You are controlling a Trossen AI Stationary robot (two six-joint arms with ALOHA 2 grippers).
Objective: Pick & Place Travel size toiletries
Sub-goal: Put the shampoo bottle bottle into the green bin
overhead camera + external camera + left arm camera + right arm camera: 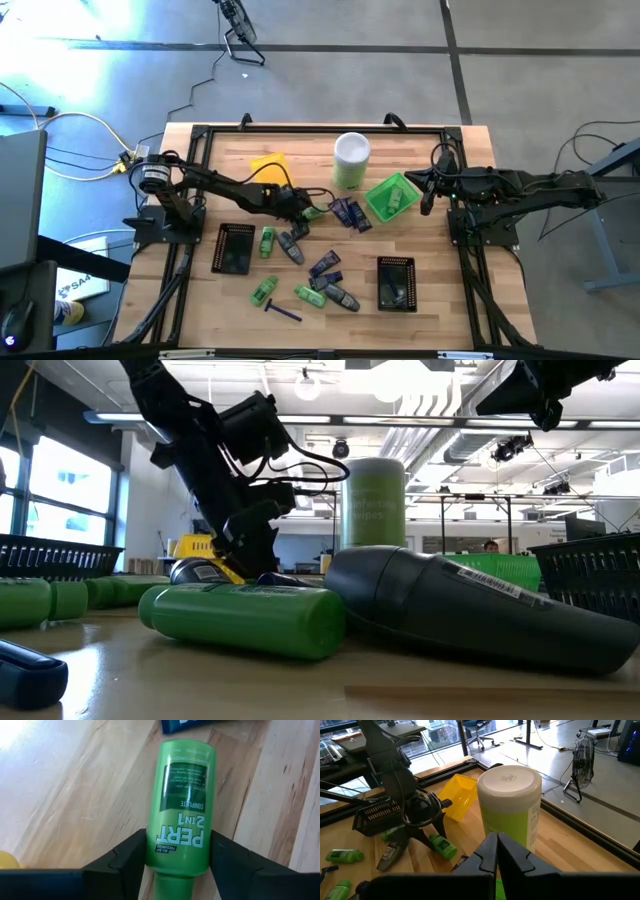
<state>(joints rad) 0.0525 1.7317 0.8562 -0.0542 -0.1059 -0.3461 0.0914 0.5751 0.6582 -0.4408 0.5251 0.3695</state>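
Note:
A bright green Pert bottle [184, 795] lies on its side on the wooden table, just left of the navy packets [350, 213]. My left gripper [305, 210] has come down on it from the table's left and is shut on it. More green bottles [267, 240], dark grey oval pieces [292, 250] and a purple razor [282, 311] lie scattered toward the near edge. My right gripper [496, 845] is shut with nothing in it, raised over the table's right side [428, 195]. My left gripper pinches the green bottle between its two fingers, one on each long side [152, 852], near the cap end. The fingers [227, 862] slant down from the table's left and run along the bottle. The bottle rests flat on the table, label up.
A tall pale-green canister with a white lid [351, 160] stands at the back. A yellow tray [272, 168] lies behind my left gripper, and a green tray [392, 196] holding a bottle is to its right. Black mesh trays [234, 247] [396, 283] sit near left and near right.

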